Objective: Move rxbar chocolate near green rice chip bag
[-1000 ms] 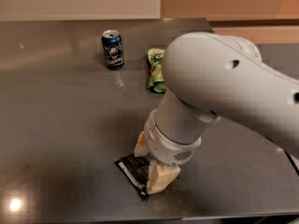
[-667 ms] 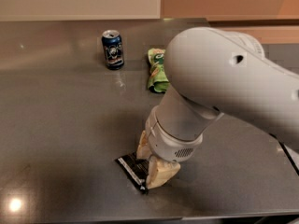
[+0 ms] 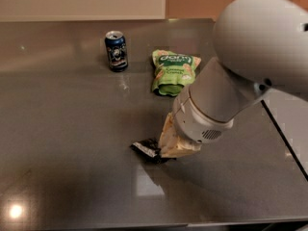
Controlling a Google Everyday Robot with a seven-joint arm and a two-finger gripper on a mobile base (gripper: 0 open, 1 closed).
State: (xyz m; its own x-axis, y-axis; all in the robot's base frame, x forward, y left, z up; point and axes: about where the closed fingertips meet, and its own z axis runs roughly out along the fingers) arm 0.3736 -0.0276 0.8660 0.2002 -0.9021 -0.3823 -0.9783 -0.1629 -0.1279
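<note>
Dark grey and glossy, the bench (image 3: 57,129) mirrors lamp glare and carries the bag and can. The smooth white arm (image 3: 260,57) leans down from the right so that its cream gripper (image 3: 169,146) hovers just above the front-centre surface, jaws seemingly clenched on one end of the bar. The crinkled green rice chip bag (image 3: 173,71) lies flat well behind, with a blue cylindrical can (image 3: 116,50) to its left. The thin, flat black rxbar chocolate (image 3: 146,149) pokes out leftward from the jaws, well apart from the bag.

Cream tool (image 3: 167,147) at black rxbar chocolate (image 3: 145,149)
</note>
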